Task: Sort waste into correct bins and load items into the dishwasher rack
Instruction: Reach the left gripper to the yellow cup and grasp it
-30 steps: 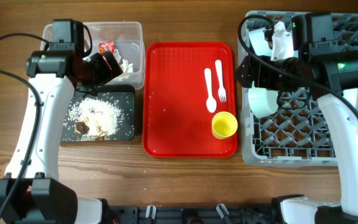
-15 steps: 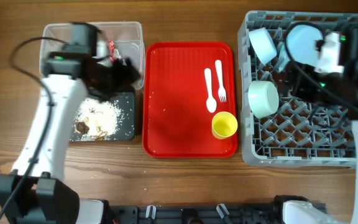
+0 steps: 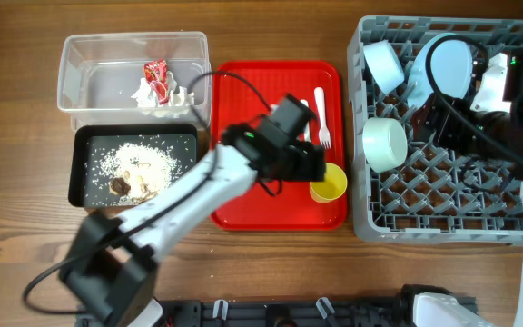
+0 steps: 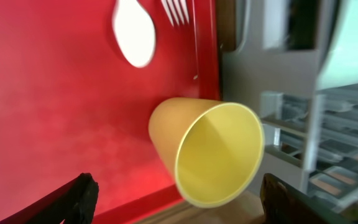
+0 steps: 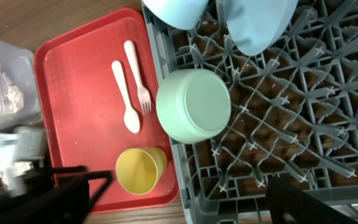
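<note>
The yellow cup [image 3: 328, 183] stands on the red tray's front right corner. It also shows in the left wrist view [image 4: 207, 152], lying between my fingers' line and the camera. My left gripper [image 3: 314, 169] [image 4: 179, 205] is open and empty, right beside the cup, fingers not yet around it. The white spoon [image 3: 306, 132] and fork [image 3: 321, 118] lie behind the cup. The grey rack [image 3: 443, 213] holds two bowls [image 3: 384, 143] [image 3: 383, 64] and the plate [image 3: 448, 65]. My right gripper [image 3: 443, 123] [image 5: 188, 199] is open and empty above the rack.
The clear tub [image 3: 89, 64] at the back left holds the red-and-white wrapper [image 3: 156, 77] with tissue. The black tray [image 3: 80, 173] in front of it holds rice crumbs [image 3: 143, 162] and brown scraps. The red tray [image 3: 252, 136] lies between the bins and the rack.
My left arm swung from the clear tub across the red tray to the yellow cup. My right arm drew back to the right, uncovering the plate and bowls in the rack.
</note>
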Robot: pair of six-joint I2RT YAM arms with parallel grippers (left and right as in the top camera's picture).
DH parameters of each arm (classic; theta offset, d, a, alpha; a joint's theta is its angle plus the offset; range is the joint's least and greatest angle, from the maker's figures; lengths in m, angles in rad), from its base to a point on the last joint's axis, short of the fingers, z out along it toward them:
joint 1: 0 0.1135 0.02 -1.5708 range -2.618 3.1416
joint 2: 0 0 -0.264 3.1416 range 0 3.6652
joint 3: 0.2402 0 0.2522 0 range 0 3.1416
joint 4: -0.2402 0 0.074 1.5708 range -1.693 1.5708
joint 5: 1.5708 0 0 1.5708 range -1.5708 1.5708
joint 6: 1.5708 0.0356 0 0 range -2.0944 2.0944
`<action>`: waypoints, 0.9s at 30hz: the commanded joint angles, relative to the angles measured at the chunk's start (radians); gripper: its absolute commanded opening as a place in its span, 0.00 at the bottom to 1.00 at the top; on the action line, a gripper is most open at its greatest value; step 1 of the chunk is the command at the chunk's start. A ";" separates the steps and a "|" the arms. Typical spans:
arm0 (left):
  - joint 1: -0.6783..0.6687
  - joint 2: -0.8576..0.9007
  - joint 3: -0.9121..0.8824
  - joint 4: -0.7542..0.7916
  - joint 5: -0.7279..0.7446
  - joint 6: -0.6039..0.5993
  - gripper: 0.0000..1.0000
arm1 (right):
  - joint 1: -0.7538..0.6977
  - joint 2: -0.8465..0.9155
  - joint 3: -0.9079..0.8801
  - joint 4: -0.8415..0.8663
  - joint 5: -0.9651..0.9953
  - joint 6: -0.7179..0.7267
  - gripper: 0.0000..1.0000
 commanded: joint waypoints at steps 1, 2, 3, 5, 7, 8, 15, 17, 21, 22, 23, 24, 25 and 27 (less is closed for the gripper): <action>-0.036 0.106 -0.014 0.025 -0.058 -0.069 0.82 | -0.003 -0.003 -0.006 -0.013 0.017 -0.014 0.93; -0.039 0.120 -0.014 0.025 -0.058 -0.074 0.81 | -0.003 -0.003 -0.006 -0.014 0.017 -0.013 0.93; -0.040 0.147 -0.014 0.024 -0.058 -0.089 0.75 | -0.003 -0.003 -0.006 -0.014 0.017 -0.013 0.93; -0.040 0.169 -0.014 0.024 -0.057 -0.095 0.62 | -0.003 -0.003 -0.006 -0.014 0.017 -0.013 0.93; -0.040 0.171 -0.014 0.025 -0.058 -0.095 0.55 | -0.003 -0.003 -0.006 -0.014 0.016 -0.012 0.93; -0.040 0.170 -0.013 0.029 -0.058 -0.095 0.52 | -0.003 -0.003 -0.006 -0.014 0.016 -0.012 0.93; -0.011 0.162 -0.010 0.034 -0.032 -0.095 0.33 | -0.003 -0.002 -0.006 -0.013 0.016 -0.011 0.93; 0.008 0.154 -0.010 0.035 -0.002 -0.095 0.06 | -0.003 -0.002 -0.006 -0.013 0.012 -0.010 0.93; 0.060 0.121 -0.010 0.032 0.054 -0.094 0.04 | -0.003 0.003 -0.008 -0.011 -0.016 -0.010 0.92; 0.074 0.108 -0.010 0.031 0.070 -0.094 0.04 | -0.003 0.004 -0.011 -0.008 -0.028 -0.010 0.93; 0.088 0.091 -0.010 0.027 0.087 -0.093 0.04 | -0.002 0.005 -0.016 -0.004 -0.045 -0.012 0.93; 0.101 0.076 -0.010 0.024 0.106 -0.089 0.04 | -0.002 0.007 -0.021 0.000 -0.061 -0.014 0.93; 0.124 0.050 -0.010 0.024 0.148 -0.082 0.04 | -0.002 0.008 -0.033 0.008 -0.097 -0.024 0.93; 0.172 0.004 -0.010 0.022 0.244 -0.075 0.04 | -0.002 0.010 -0.069 0.036 -0.203 -0.090 0.95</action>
